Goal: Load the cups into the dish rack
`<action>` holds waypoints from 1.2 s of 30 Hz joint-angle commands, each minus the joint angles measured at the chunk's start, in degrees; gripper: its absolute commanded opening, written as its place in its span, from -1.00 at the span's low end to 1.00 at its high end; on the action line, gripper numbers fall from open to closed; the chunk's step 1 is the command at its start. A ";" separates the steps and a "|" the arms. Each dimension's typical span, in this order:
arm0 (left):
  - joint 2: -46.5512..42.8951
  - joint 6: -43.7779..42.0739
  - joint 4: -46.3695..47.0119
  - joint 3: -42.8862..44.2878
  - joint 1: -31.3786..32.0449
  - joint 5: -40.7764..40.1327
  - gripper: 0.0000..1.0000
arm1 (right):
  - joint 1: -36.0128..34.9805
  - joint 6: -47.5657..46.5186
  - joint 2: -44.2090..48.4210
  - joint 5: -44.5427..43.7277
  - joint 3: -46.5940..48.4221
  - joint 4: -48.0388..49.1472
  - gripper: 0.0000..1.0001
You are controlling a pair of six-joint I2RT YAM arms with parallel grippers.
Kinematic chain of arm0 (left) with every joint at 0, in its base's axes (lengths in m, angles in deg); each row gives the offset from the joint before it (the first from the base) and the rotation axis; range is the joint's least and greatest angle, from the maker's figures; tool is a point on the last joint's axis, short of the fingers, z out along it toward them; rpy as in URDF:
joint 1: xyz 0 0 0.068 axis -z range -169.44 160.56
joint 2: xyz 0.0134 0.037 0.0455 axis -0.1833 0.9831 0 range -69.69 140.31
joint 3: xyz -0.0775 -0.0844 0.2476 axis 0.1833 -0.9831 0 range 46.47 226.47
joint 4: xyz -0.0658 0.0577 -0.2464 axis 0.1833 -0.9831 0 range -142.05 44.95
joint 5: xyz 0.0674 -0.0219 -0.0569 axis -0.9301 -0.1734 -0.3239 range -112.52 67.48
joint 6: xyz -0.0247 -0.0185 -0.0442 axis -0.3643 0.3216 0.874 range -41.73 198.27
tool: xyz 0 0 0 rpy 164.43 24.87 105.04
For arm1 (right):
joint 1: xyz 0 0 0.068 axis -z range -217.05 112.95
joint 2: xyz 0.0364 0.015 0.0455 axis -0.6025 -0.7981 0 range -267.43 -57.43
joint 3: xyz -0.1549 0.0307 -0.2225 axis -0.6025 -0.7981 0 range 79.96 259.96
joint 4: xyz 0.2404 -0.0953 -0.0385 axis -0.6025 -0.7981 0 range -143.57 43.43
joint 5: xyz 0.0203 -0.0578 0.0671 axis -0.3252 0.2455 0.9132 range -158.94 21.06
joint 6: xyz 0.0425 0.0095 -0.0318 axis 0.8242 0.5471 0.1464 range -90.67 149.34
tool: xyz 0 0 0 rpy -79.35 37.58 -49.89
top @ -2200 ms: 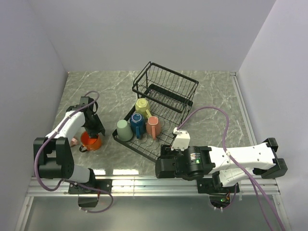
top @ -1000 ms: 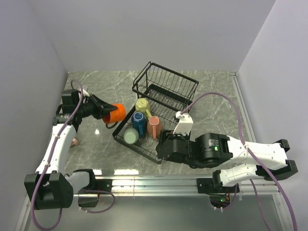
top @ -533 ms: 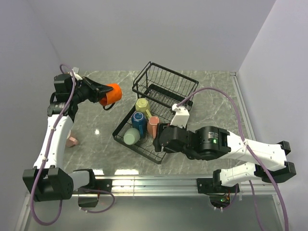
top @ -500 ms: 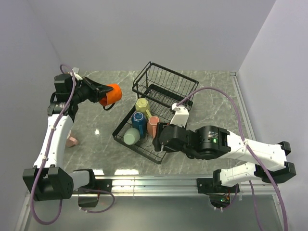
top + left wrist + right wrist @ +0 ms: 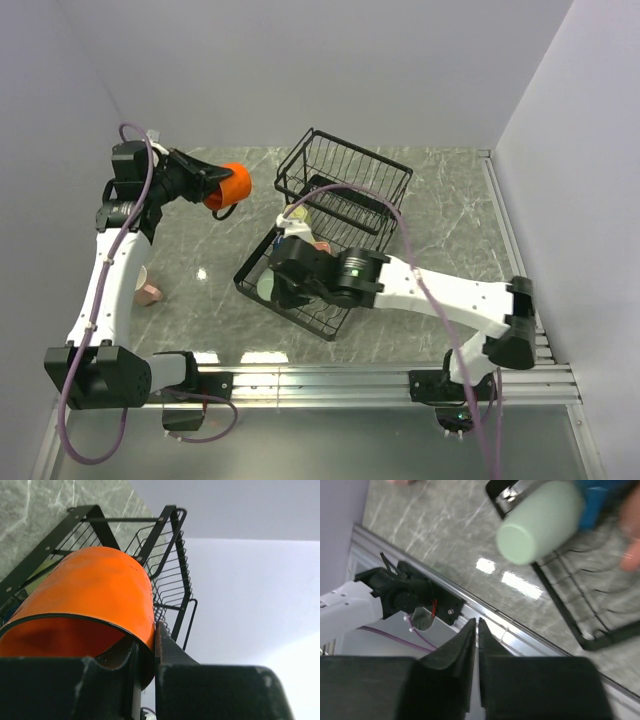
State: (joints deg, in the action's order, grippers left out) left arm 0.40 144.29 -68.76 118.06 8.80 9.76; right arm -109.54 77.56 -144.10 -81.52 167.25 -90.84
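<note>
Orange cup [image 5: 233, 184] in the air, left of dish rack [image 5: 350, 182] basket. Left gripper [image 5: 212, 190] clamped on its rim, one finger inside. Right gripper [image 5: 477, 640] pressed closed, empty, above rack's near-left corner. Tray section: pale green cup [image 5: 540, 521] on its side, blue cup [image 5: 600, 502] just beside it.

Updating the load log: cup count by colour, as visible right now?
orange cup: 1
pale green cup: 1
blue cup: 1
salmon cup: 1
pink cup: 1
yellow cup: 1
Total: 6 visible; right arm hides part of the dish rack.
</note>
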 commanded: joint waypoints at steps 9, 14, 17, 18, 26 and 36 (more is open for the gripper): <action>1.28 -0.27 -4.76 12.50 1.32 -3.71 -0.99 | 6.92 0.90 -6.92 7.83 -2.12 11.22 -1.00; 2.42 -1.42 -8.28 17.43 2.99 -3.80 -0.99 | 8.77 -1.29 -11.49 8.09 -0.36 10.52 -1.00; 3.30 -1.25 -8.64 19.63 3.08 -3.01 -0.99 | 8.68 -3.05 -13.43 9.50 0.43 10.61 -1.00; 3.39 -1.24 -8.64 19.90 3.16 -3.00 -0.99 | 8.85 -3.49 -13.43 10.02 -0.18 11.22 -1.00; 3.22 -1.95 -8.99 19.64 3.25 -3.44 -0.99 | 9.12 -4.19 -14.31 9.51 -1.24 11.05 -1.00; 3.66 -1.07 -8.12 21.40 3.17 -2.74 -0.99 | 10.35 -8.06 -14.51 7.48 6.32 6.48 -1.00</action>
State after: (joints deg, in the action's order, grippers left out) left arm 5.36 142.59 -82.22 135.81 11.79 5.65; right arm -99.42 72.01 -162.14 -72.23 169.74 -83.41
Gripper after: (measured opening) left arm 0.129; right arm 0.007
